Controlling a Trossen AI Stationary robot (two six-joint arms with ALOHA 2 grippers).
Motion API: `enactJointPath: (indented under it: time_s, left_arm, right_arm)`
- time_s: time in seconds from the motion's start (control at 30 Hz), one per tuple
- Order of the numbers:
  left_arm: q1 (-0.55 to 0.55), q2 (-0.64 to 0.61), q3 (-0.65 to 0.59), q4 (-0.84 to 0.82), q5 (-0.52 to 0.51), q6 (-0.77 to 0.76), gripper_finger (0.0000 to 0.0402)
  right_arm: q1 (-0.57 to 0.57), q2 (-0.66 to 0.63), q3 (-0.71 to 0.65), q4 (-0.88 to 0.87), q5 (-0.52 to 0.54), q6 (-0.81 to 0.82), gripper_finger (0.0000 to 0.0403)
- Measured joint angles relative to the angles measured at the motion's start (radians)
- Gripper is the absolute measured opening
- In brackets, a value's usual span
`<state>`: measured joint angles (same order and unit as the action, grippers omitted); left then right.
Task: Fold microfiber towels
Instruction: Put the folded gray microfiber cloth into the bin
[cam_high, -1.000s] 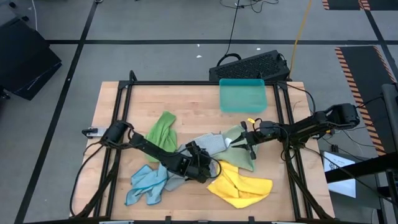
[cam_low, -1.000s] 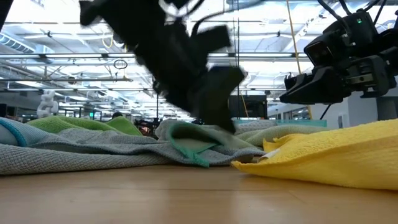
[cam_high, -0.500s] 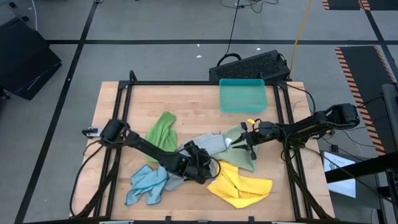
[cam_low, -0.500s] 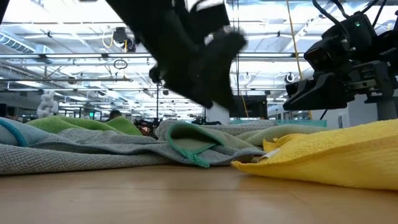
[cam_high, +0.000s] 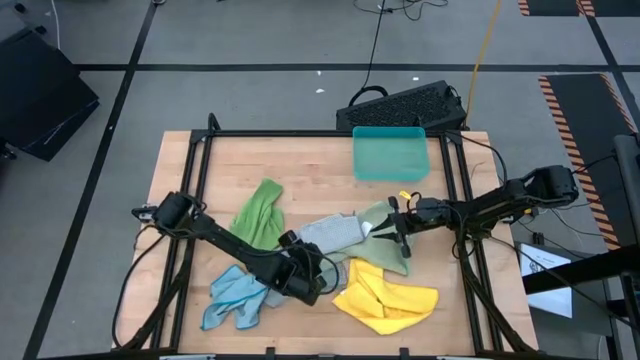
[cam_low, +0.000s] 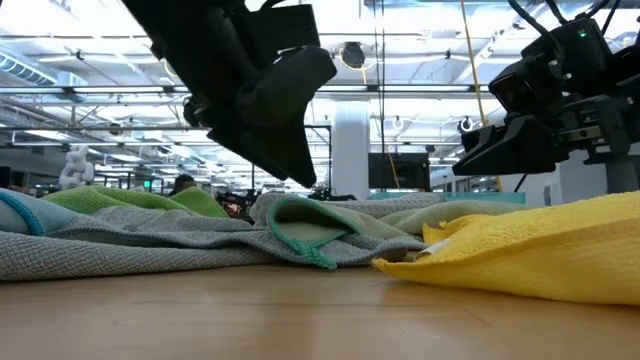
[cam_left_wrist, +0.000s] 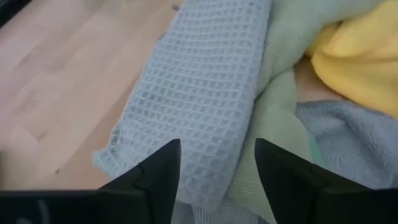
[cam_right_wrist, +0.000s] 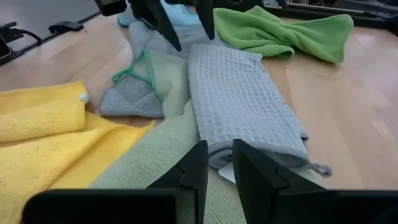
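The worktop (cam_high: 310, 160) is a pale wooden board in a black frame, standing on grey floor with taped lines; the low view looks past it into a bright hall with ceiling lights.

A rigid teal tray (cam_high: 390, 152) sits at the far edge, and a black box-like case lies on the floor just beyond it.

Six towels show, bunched at the near half of the worktop:
- One yellow towel (cam_high: 388, 298), crumpled, near right.
- One bright green towel (cam_high: 259, 212), twisted, left of centre.
- One light blue towel (cam_high: 236, 298), near left.
- One grey waffle towel (cam_high: 330, 231), folded into a long roll at the middle.
- One pale green towel (cam_high: 388, 240), lying under the waffle roll and reaching right.
- One small grey towel (cam_right_wrist: 130, 96) with a green hem, between the yellow and the waffle towel.

Two arms are in view. The left gripper (cam_high: 303, 277) hangs above the pile where the light blue, grey and yellow towels meet. Its fingers (cam_left_wrist: 158, 177) stand apart with the end of the waffle towel (cam_left_wrist: 205, 106) seen between them; they hold nothing. In the low view it is clear of the cloth.

The right gripper (cam_high: 392, 228) sits low at the right end of the waffle roll, over the pale green towel. Its fingers (cam_right_wrist: 193, 168) stand narrowly apart, just in front of the rolled edge (cam_right_wrist: 245, 106); I cannot tell whether they pinch cloth.
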<state>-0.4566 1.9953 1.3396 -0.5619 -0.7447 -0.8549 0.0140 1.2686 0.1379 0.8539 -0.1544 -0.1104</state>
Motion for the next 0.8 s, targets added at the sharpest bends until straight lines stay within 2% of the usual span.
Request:
enactJointPath:
  time_s: [0.17, 0.47, 0.8]
  left_arm:
    - [-0.002, 0.001, -0.019, 0.002, -0.007, -0.062, 0.0215]
    - [-0.005, 0.003, -0.022, 0.013, -0.012, 0.077, 0.0269]
    - [-0.011, 0.069, -0.026, 0.093, -0.019, 0.385, 0.0226]
  right_arm:
    - [0.001, 0.0, 0.0, 0.001, 0.001, 0.009, 0.0068]
    - [0.001, 0.0, 0.0, -0.006, 0.0, 0.012, 0.0068]
    - [0.001, 0.0, 0.0, -0.02, -0.002, 0.012, 0.0068]
